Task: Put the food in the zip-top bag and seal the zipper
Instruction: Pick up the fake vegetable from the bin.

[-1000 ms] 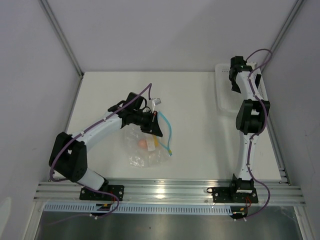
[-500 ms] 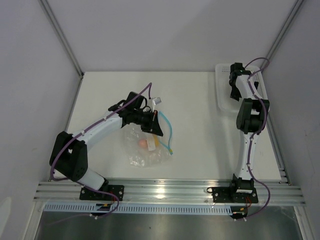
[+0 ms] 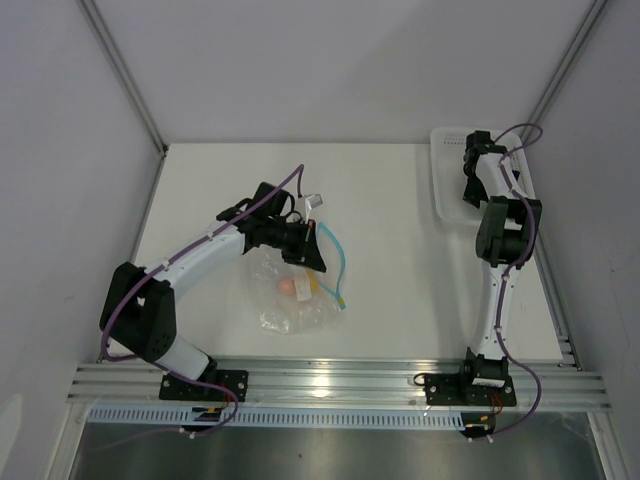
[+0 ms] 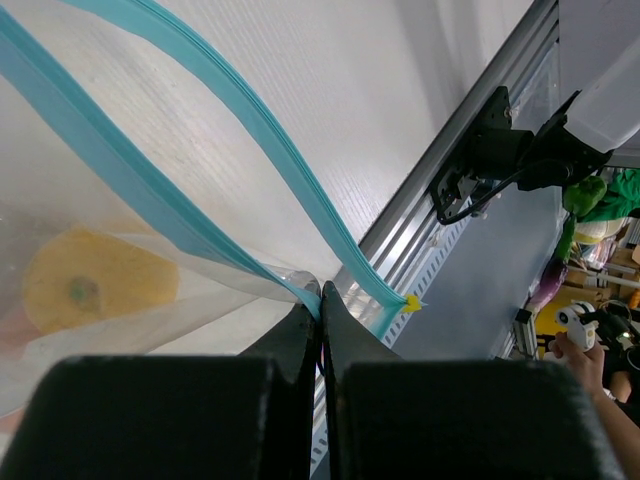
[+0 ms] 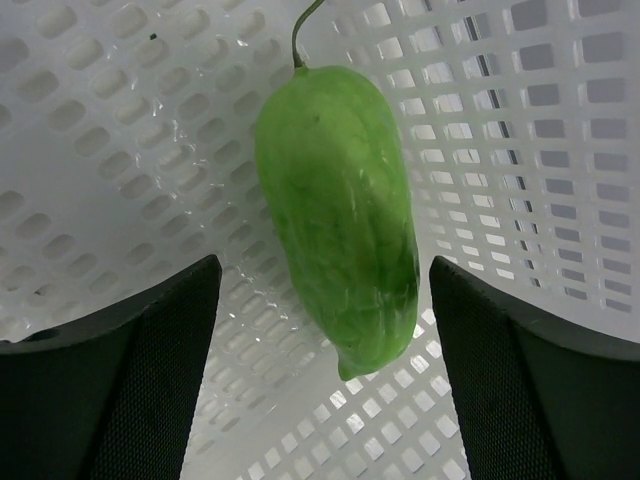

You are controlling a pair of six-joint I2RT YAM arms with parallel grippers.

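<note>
The clear zip-top bag (image 3: 292, 300) lies on the table with its teal-blue zipper strip (image 3: 338, 262) standing open. The round orange-yellow food piece (image 3: 297, 287) sits inside it and also shows in the left wrist view (image 4: 95, 290). My left gripper (image 3: 312, 255) is shut on one lip of the zipper (image 4: 250, 160) at the bag's mouth, and its tips (image 4: 321, 292) pinch the strip. The oblong green food piece (image 5: 340, 215) lies in the white lattice basket (image 5: 120, 150). My right gripper (image 5: 325, 290) is open over the basket, its jaws on either side of the green piece, not touching it.
The white lattice basket (image 3: 448, 180) stands at the back right of the table, against the right wall. The aluminium rail (image 3: 340, 380) runs along the near edge. The enclosure walls close in on the left, right and back.
My right arm has moved down, into the basket. My left gripper has stayed at the bag's mouth.
</note>
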